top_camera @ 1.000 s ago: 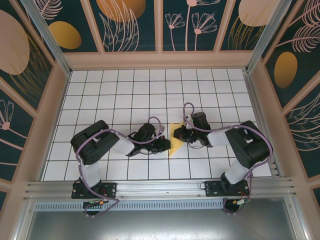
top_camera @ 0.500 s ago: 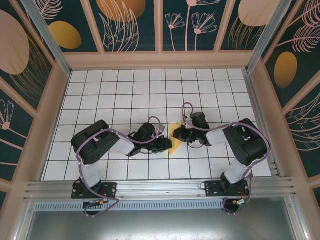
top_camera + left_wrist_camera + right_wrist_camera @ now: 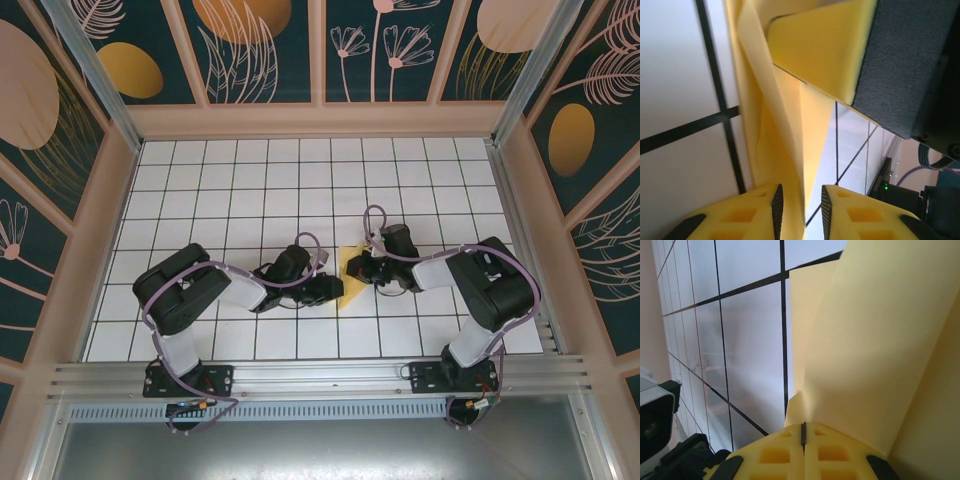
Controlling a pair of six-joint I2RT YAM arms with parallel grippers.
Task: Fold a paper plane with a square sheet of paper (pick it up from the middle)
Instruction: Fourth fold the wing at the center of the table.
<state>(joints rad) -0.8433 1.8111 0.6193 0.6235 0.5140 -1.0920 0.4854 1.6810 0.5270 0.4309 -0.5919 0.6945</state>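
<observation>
Right gripper point(image 3: 803, 432) pinches the folded paper point(image 3: 880, 340) tight; left gripper point(image 3: 799, 212) sits slightly parted, paper ridge between its pads.

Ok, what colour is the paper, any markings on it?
The paper is plain pale yellow-orange with no markings; the right wrist view shows it best.

A white gridded table point(image 3: 250, 180) sits inside dark floral walls point(image 3: 270, 50).

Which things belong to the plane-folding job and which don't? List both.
Job: yellow paper; left gripper, open astride its edge; right gripper, shut on it.
Just there: grid table; patterned walls.
</observation>
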